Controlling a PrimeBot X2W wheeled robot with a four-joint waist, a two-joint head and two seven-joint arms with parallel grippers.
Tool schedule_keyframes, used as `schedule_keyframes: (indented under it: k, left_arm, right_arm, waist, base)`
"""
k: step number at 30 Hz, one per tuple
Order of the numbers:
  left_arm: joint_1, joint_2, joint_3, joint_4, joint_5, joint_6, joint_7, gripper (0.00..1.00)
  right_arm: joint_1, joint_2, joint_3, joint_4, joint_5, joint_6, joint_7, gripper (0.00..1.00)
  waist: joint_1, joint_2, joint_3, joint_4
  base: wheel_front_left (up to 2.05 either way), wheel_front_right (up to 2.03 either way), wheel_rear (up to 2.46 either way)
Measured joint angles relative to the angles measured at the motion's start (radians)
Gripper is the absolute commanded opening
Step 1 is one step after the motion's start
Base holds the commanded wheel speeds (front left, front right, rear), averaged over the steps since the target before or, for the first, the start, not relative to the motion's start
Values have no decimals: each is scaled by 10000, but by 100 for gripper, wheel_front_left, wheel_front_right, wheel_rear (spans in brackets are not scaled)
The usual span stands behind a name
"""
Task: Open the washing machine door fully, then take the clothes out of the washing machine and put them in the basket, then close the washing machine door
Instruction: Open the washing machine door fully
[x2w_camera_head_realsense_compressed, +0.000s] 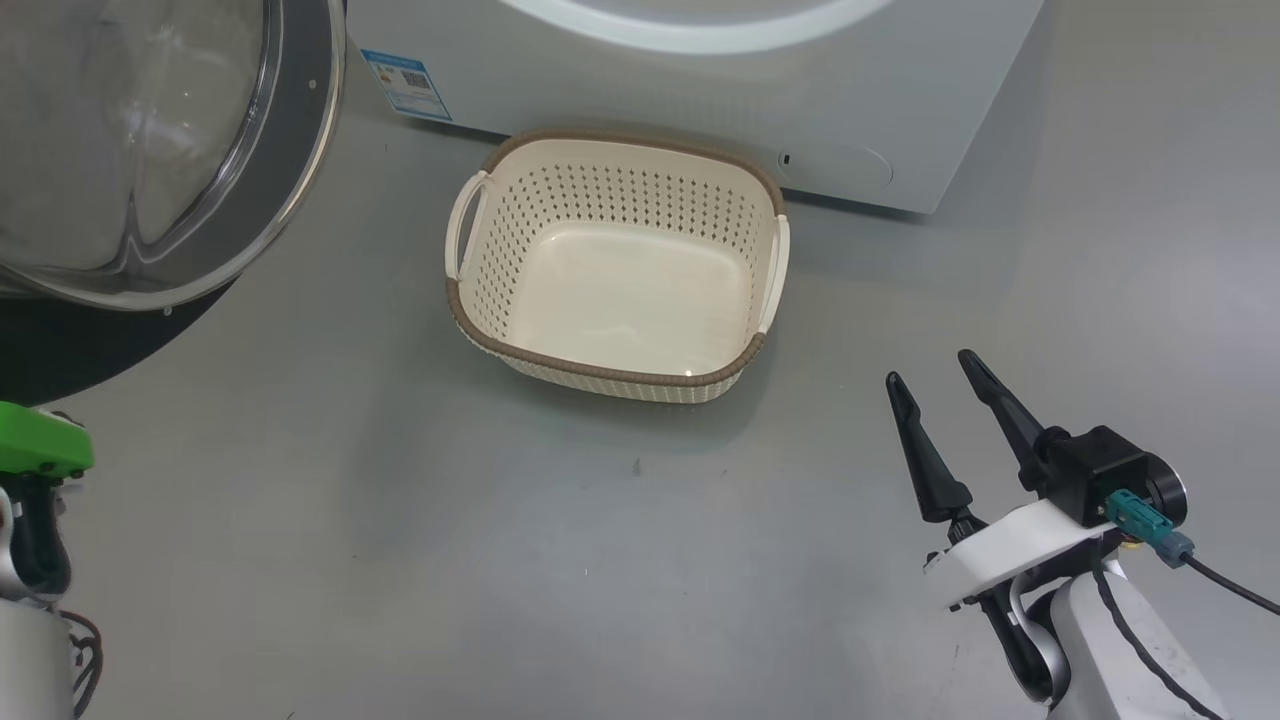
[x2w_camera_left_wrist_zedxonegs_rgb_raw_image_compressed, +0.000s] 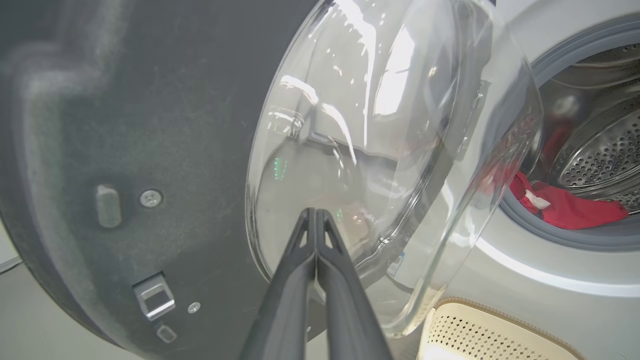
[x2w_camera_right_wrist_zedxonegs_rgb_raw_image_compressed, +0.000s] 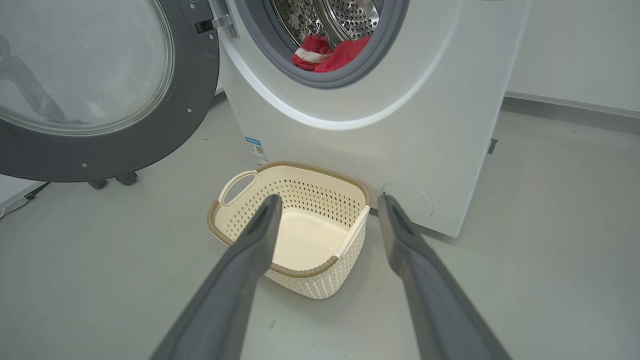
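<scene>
The washing machine door (x2w_camera_right_wrist_zedxonegs_rgb_raw_image_compressed: 125, 150) stands swung open, left of the washing machine (x2w_camera_right_wrist_zedxonegs_rgb_raw_image_compressed: 425, 125). Red clothes (x2w_camera_right_wrist_zedxonegs_rgb_raw_image_compressed: 332, 52) lie at the drum mouth. The basket (x2w_camera_head_realsense_compressed: 600, 372) sits on the grey floor (x2w_camera_head_realsense_compressed: 400, 500) just before the machine front, below the mouth.

Left gripper (x2w_camera_left_wrist_zedxonegs_rgb_raw_image_compressed: 316, 215): fingers clenched together, grasping nothing, close to the door glass.

Right gripper (x2w_camera_head_realsense_compressed: 929, 367): jaws released wide, right of the basket.

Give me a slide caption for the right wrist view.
Right gripper, jaws open, facing the empty basket; washing machine door open, red clothes in drum.
</scene>
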Motion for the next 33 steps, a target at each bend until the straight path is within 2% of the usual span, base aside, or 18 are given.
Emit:
schedule_keyframes:
  k: [16, 33]
  left_arm:
    - [1406, -621, -932, -840, 564, -341, -104, 0]
    - [3094, -1501, -1716, -2071, 878, -441, -190, 0]
  right_arm:
    - [451, 284, -380, 336, 481, 0, -144, 100]
    - [1046, 353, -500, 173, 545, 0, -173, 100]
  waist:
    - [0, 0, -1443, -726]
    - [0, 0, -2504, -1925]
  base:
    - [0, 0, 0]
    - [0, 0, 0]
